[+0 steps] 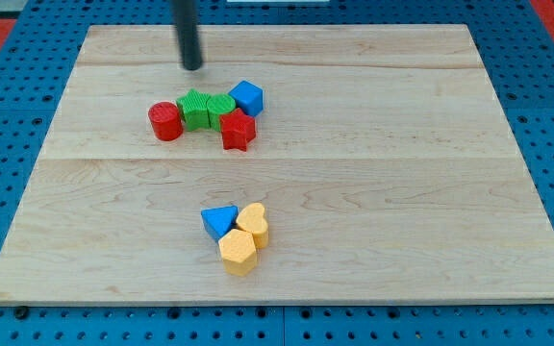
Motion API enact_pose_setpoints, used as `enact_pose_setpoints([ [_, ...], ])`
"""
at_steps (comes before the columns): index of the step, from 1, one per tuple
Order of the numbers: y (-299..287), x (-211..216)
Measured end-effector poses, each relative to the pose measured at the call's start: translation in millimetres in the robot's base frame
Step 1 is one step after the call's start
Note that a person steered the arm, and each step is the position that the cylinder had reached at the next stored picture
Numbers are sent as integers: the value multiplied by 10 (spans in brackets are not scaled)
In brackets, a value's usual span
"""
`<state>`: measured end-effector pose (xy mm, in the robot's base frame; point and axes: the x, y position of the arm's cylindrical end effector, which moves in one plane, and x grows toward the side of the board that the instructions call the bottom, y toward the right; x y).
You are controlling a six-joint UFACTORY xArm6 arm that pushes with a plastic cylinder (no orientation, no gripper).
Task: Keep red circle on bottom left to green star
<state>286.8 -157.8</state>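
Note:
The red circle (165, 121) lies on the wooden board (402, 192) at the upper left, touching the left side of the green star (195, 109). A second green block (221, 108) sits right of the star, its shape unclear. A red star (239, 131) lies below that block, and a blue cube (247, 97) lies at its right. My tip (192, 66) rests on the board above the green star, apart from all the blocks.
Lower in the middle of the board a blue triangle (219, 222), a yellow heart (253, 223) and a yellow hexagon (238, 253) lie bunched together. A blue pegboard (8, 96) surrounds the board.

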Motion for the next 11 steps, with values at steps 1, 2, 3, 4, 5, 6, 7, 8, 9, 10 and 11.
enact_pose_setpoints([
  [1,-195,422],
  [2,285,617],
  [3,238,610],
  [4,-421,561],
  [5,-452,981],
  [6,45,935],
  [7,181,917],
  [8,210,908],
  [9,435,956],
  [10,450,902],
  [11,433,804],
])
